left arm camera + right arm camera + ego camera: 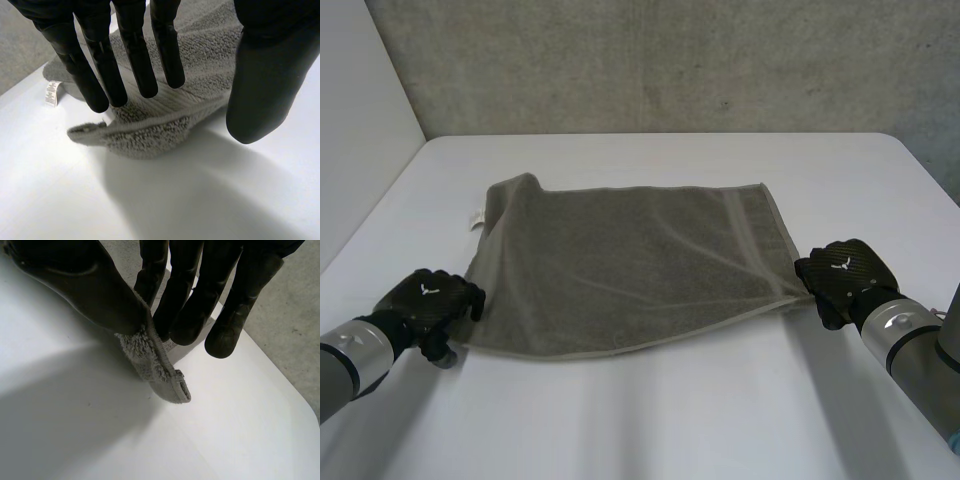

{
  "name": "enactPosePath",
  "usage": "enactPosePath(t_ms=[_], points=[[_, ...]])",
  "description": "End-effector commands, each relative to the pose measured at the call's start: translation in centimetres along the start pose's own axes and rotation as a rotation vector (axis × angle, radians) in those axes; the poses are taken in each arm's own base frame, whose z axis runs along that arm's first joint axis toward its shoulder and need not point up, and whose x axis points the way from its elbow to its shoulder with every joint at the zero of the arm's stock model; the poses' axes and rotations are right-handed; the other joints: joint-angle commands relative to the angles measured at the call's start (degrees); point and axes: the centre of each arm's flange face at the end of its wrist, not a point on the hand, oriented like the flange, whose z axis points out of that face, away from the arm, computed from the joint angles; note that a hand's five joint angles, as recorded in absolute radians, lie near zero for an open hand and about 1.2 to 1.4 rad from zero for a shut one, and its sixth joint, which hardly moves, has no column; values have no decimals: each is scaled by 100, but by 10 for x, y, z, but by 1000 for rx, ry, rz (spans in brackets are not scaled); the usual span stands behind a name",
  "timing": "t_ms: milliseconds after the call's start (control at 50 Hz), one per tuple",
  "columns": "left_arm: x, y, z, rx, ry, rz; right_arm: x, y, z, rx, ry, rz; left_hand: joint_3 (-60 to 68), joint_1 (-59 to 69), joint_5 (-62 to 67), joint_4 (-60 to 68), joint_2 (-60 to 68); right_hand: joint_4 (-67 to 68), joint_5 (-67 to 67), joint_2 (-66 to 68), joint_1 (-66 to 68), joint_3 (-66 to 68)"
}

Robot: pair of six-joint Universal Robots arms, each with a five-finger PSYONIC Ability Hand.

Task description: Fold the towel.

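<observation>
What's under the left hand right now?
A near corner of the towel lies under the straight fingers of the left hand, on the white table. The thumb stands apart beside it. The table beneath the cloth is covered.

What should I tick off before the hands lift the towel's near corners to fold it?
1. Right hand pinches the near-right corner of the towel: ok, the cloth sits between thumb and fingers.
2. Left hand grips the near-left corner: not ok, its fingers are straight over the cloth and the thumb is apart.
3. Left fingers touching the cloth: cannot tell.
4. Towel spread flat: not ok at the far-left corner, which is rumpled beside the label.
5. Towel wholly on the table: not ok, the right hand holds the near-right corner up.
</observation>
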Motion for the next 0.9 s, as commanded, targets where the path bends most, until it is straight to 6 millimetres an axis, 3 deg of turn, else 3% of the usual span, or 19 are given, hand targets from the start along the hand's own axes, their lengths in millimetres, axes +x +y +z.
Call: enactPosePath(t_ms=[20, 200, 300, 440, 460, 480, 500, 520, 540, 560, 580, 600, 620, 640, 680, 740, 800, 900], points=[[1, 4, 3, -9, 5, -8, 0, 1, 0, -1, -1, 0, -203, -204, -1170, -203, -201, 379, 234, 356, 416, 382], [-1, 8, 10, 11, -9, 24, 1, 1, 1, -3, 2, 1, 808, 807, -160, 807, 810, 379, 234, 356, 416, 382], [-4, 2, 15, 43, -22, 51, 1, 1, 1, -5, 6, 0, 3392, 3390, 2424, 3391, 3394, 379, 234, 356, 416, 382], [-10, -10, 13, 78, -48, 67, 15, -10, 0, 22, 48, -3, 3396, 3395, 2428, 3396, 3398, 379, 234, 356, 416, 382], [-12, -21, 7, 104, -68, 81, 15, -10, 0, 22, 48, -3, 3396, 3395, 2428, 3396, 3398, 379, 234, 356, 416, 382], [-12, -21, 7, 104, -68, 81, 24, -24, -7, 63, 82, -13, 3396, 3395, 2428, 3396, 3398, 379, 234, 356, 416, 382], [-15, -38, -4, 156, -102, 112, 34, -43, -19, 122, 118, -30, 3396, 3395, 2428, 3396, 3398, 379, 234, 356, 416, 382], [-17, -55, -15, 210, -132, 133, 34, -43, -20, 123, 119, -30, 3396, 3395, 2428, 3396, 3398, 379, 234, 356, 416, 382], [-17, -55, -15, 211, -132, 134, 42, -61, -33, 170, 150, -41, 3396, 3395, 2428, 3396, 3398, 379, 234, 356, 416, 382], [-19, -72, -27, 269, -161, 144, 51, -77, -46, 209, 178, -50, 3396, 3395, 2428, 3396, 3398, 379, 234, 356, 416, 382], [-22, -89, -38, 332, -190, 145, 51, -78, -46, 210, 178, -51, 3396, 3395, 2428, 3396, 3398, 379, 234, 356, 416, 382], [-22, -89, -38, 333, -190, 145, 60, -93, -59, 239, 201, -59, 3396, 3395, 2428, 3396, 3398, 379, 234, 356, 416, 382], [-27, -108, -52, 403, -223, 132, 67, -103, -68, 242, 206, -59, 3396, 3395, 2428, 3396, 3398, 379, 234, 356, 416, 382], [-27, -108, -52, 404, -223, 132, 67, -103, -69, 242, 206, -59, 3396, 3395, 2428, 3396, 3398, 379, 234, 356, 416, 382], [-34, -136, -75, 510, -258, 94, 74, -109, -75, 226, 195, -55, 3396, 3395, 2428, 3396, 3398, 379, 234, 356, 416, 382], [-34, -144, -86, 514, -247, 53, 83, -113, -85, 175, 155, -45, 3396, 3395, 2428, 3396, 3398, 379, 234, 356, 416, 382], [-29, -137, -88, 450, -212, 16, 91, -113, -89, 134, 120, -30, 3396, 3395, 2428, 3396, 3398, 379, 234, 356, 416, 382], [-16, -121, -86, 355, -152, -42, 84, -86, -81, 3, 5, -94, 3396, 3395, 2428, 3396, 3398, 379, 234, 356, 416, 382]])
